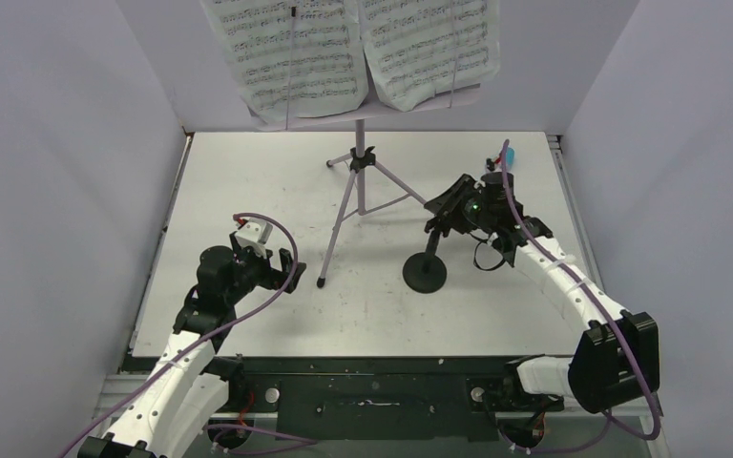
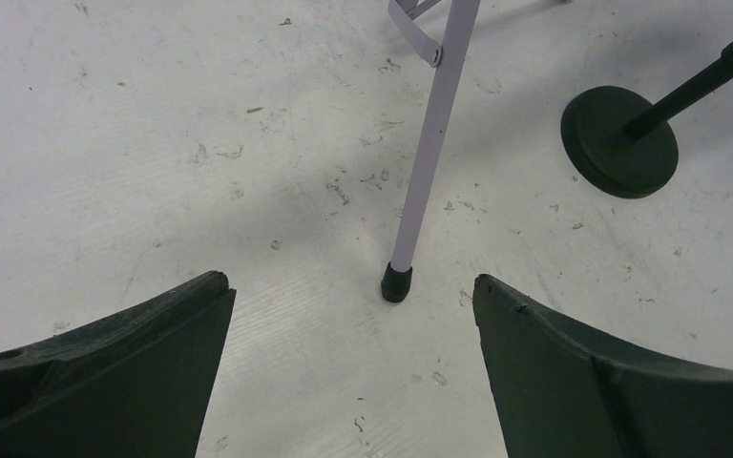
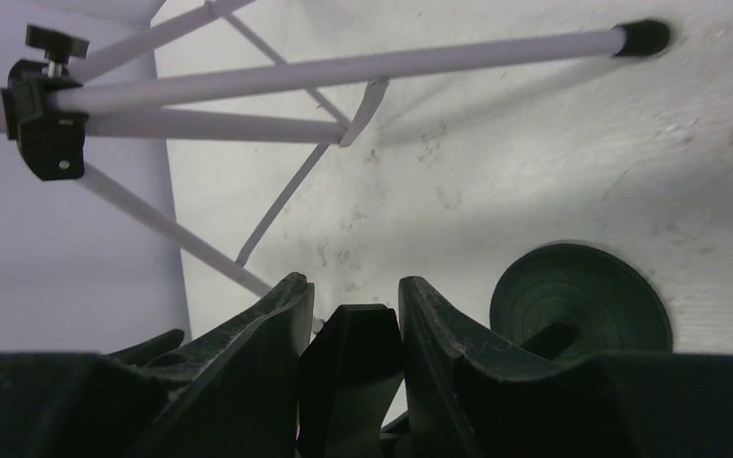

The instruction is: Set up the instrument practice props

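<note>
Music stand (image 1: 360, 181) stands on three lilac legs at the middle of the table (image 1: 248, 181), toward the far wall. The sheet music (image 1: 296, 48) is spread across its desk at the top of the overhead view. Just right of its near legs is the mic stand (image 1: 425, 274), its round black base flat on the table. Its pole rises to the right claw (image 1: 442, 221), which is clamped on the clip at its top. One tripod leg ends just beside that claw. The turquoise microphone (image 1: 513, 156) sits near the far right corner, partly hidden behind the right arm (image 1: 554, 267). The left claw (image 1: 284, 265) hangs over the table left of the tripod's front leg, its fingers wide apart and holding nothing.

Only the right wrist view shows the black clip (image 3: 348, 358) wedged between the two fingers, with the base (image 3: 580, 296) below it. The left wrist view shows the front leg's black rubber foot (image 2: 396, 283) between its spread fingers, apart from both, and scuff marks on the table. The microphone and the pages appear only from overhead.
</note>
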Action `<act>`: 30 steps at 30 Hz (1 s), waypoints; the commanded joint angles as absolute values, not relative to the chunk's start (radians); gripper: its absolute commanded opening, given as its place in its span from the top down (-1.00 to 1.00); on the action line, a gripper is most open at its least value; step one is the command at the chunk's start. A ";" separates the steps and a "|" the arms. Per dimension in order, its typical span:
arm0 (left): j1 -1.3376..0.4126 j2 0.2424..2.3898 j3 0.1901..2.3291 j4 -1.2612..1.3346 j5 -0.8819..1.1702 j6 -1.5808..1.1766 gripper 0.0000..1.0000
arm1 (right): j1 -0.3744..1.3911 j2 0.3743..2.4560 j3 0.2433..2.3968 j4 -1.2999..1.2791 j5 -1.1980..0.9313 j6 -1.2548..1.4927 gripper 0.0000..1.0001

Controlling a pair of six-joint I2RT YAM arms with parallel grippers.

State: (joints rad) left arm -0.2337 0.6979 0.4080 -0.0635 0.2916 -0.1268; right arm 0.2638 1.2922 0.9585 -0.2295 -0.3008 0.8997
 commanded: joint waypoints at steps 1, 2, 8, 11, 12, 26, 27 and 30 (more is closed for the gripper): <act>-0.229 0.686 0.411 -0.020 0.304 -0.122 -0.93 | 0.365 1.312 0.911 -0.320 -0.291 1.094 0.59; -0.230 0.686 0.411 -0.021 0.305 -0.121 -0.93 | 0.381 1.308 0.904 -0.309 -0.287 1.120 0.58; -0.229 0.679 0.408 -0.020 0.305 -0.122 -0.93 | 0.436 1.304 0.913 -0.293 -0.256 1.172 0.32; -0.229 0.675 0.406 -0.017 0.317 -0.116 -0.93 | 0.437 1.310 0.935 -0.300 -0.241 1.140 -0.04; -0.230 0.673 0.405 -0.015 0.324 -0.115 -0.93 | 0.436 1.312 0.944 -0.309 -0.231 1.128 -0.22; -0.337 0.661 0.397 0.202 0.350 -0.275 -0.93 | 0.329 1.316 1.003 -0.309 -0.311 0.957 -0.80; -0.366 0.668 0.408 0.214 0.335 -0.284 -0.93 | 0.303 1.312 1.000 -0.308 -0.327 0.947 -0.80; -0.451 0.703 0.453 0.241 0.280 -0.297 -0.93 | 0.231 1.306 0.991 -0.312 -0.369 0.917 -0.79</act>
